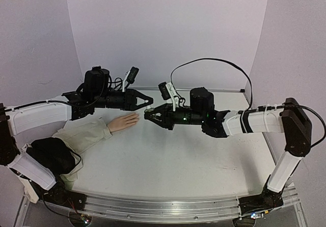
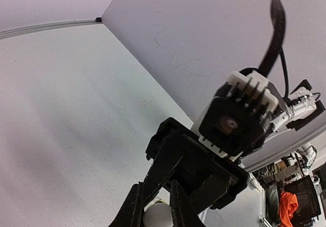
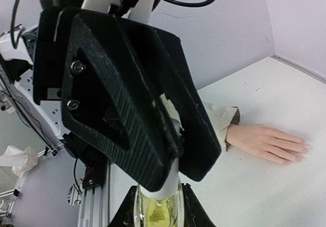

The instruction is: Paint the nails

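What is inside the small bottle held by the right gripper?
Through its glass the bottle, in the right gripper, looks yellowish-green inside. The left gripper clamps the white cap on top; whatever hangs under it is hidden.

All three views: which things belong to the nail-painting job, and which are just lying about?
Job in hand:
- mannequin hand with its beige sleeve
- yellowish bottle, gripped by the right gripper
- white cap, gripped by the left gripper

Lying about:
- black cloth at the sleeve's end
- crumpled white bag, off the table
- orange item, off the table
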